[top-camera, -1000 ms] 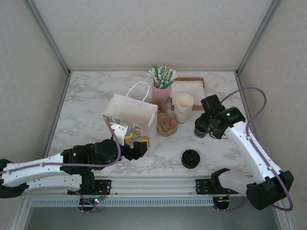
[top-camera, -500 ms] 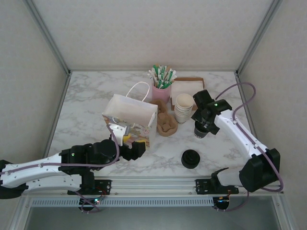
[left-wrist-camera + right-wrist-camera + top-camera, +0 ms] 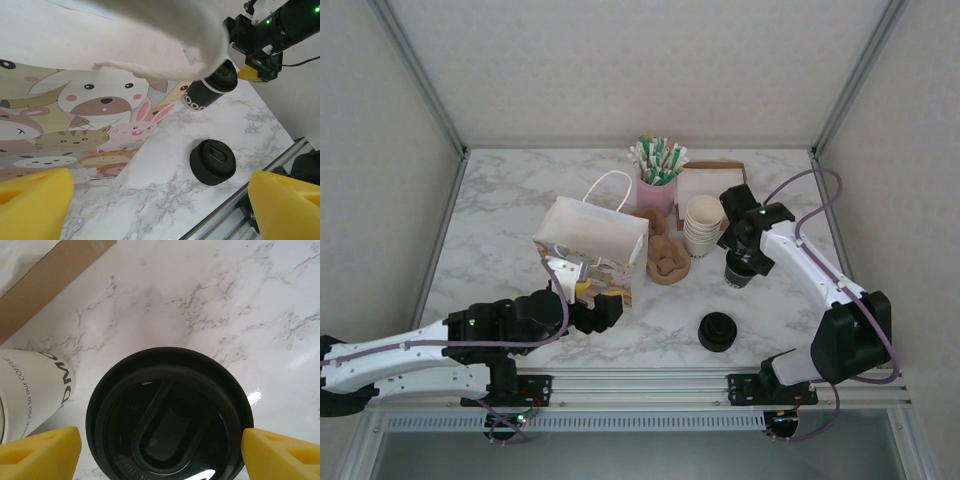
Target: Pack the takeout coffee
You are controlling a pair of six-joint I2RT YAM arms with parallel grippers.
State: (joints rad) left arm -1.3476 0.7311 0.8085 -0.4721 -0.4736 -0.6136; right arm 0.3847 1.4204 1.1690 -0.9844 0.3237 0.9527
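Right tool point(image 3: 161, 447), newly inward over the takeout coffee point(image 3: 212, 87), wide astride its lid; cup stack point(image 3: 703, 225) just beside.

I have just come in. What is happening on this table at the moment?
The right gripper hangs over the takeout coffee, with its fingers open on either side of it and not visibly touching it. The coffee stands on the table beside a stack of lidless cups. The left gripper is open at the near side of the upright paper bag. The coffee is not yet in the bag.
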